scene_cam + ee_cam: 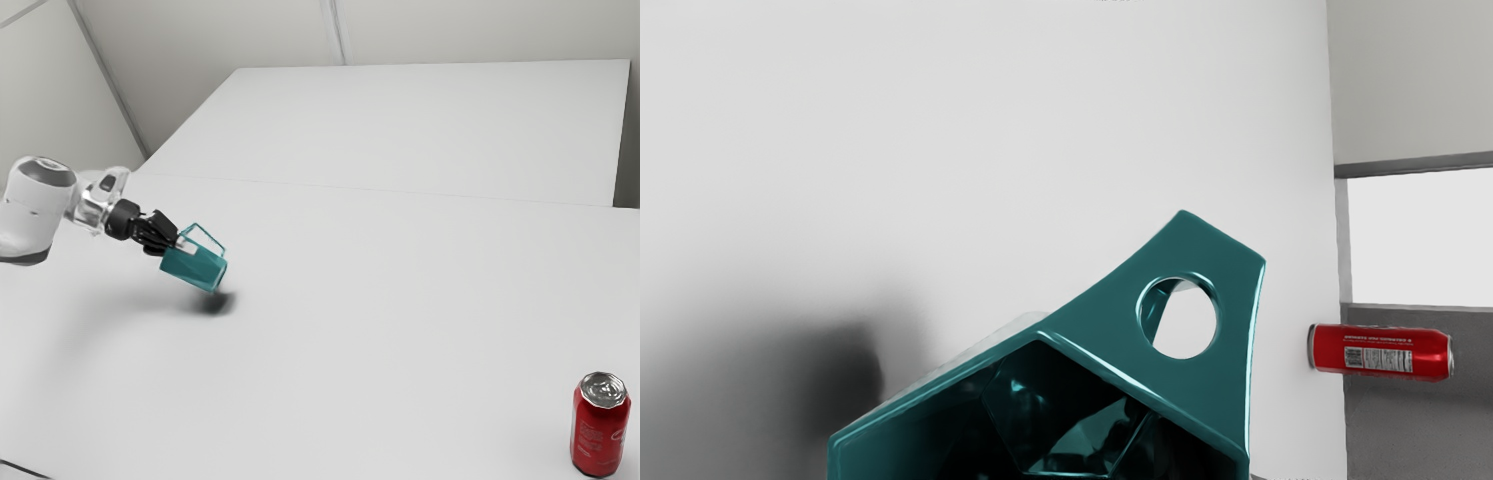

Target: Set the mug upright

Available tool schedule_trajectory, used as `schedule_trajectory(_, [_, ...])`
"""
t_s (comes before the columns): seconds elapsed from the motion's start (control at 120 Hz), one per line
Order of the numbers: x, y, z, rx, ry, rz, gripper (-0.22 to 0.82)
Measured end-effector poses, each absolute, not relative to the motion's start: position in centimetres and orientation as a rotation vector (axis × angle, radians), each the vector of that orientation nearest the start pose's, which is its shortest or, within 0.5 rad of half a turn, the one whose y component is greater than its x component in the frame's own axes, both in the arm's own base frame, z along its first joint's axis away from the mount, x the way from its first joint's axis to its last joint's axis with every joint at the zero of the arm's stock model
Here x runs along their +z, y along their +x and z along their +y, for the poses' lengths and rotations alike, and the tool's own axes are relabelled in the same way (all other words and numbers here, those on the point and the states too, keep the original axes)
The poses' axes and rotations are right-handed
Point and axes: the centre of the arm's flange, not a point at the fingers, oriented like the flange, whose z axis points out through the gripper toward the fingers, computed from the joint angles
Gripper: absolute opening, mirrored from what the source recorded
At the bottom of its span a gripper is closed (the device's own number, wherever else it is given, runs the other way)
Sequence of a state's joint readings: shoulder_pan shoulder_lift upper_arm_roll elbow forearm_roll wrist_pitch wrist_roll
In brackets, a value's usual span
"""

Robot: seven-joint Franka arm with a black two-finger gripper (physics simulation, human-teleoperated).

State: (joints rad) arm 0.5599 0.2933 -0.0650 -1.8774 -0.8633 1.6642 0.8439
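Mug (195, 268), teal and angular, is tilted well over in the grip of the black gripper (184, 245), at the exterior view's left. It is not upright: its mouth faces back toward the gripper, and its base points away and down, toward the exterior view's right. It hangs just above the white table (400, 320), with a dark shadow (216, 303) on the surface close under its lowest corner.

The gripper is clenched on the mug at its mouth end, 1 pale fingertip showing against the outer wall. The arm (40, 205) reaches in from the exterior view's left, its hand sloping down toward the mug.

In the wrist view the open mouth is turned to the camera, so the dark, shiny inside and the faceted bottom can be seen. The handle (1193, 247) juts out from 1 corner of the rim, a broad flared piece with 1 round hole through it; in the exterior view it is on the mug's upper side.

Also on the table is 1 red can (600, 440) with a silver top, upright, well apart from the mug, near the low corner at the exterior view's right. Pale walls (220, 30) rise behind.
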Motion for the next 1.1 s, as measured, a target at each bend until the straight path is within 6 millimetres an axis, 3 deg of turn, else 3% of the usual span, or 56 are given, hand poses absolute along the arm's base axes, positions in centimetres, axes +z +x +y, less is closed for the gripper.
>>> schedule_trajectory(0.325, [43.8, 55.1, 13.8, 0.114, 2.438, -0.316, -0.17])
schedule_trajectory(0.592, [47.9, 55.1, 7.0, 0.005, 2.691, -0.500, -0.18])
schedule_trajectory(0.867, [48.7, 53.2, 0.5, -0.084, 2.880, -0.568, -0.18])
schedule_trajectory(1.1, [47.2, 51.1, -0.5, -0.065, 3.006, -0.478, -0.18])
